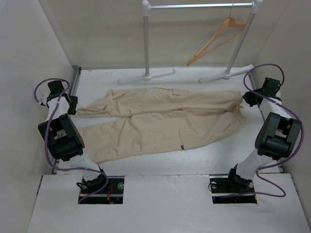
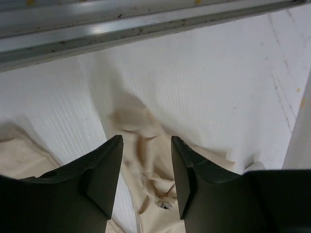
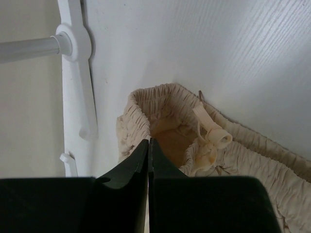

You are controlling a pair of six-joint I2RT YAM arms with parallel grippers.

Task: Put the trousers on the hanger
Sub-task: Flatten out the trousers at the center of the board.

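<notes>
Right wrist view: right hand (image 3: pixel 148 143) pressed together, trousers (image 3: pixel 252 145) waistband lying just past its fingertips.

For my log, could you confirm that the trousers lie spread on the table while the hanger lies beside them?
No: the hanger hangs on the white rail, as the top external view shows; the trousers do lie spread on the table.

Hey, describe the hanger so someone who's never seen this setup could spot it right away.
Look at the white garment rail standing at the back. Near its right post hangs the wooden hanger, tilted, the only orange-tan thing on that white frame.
</notes>
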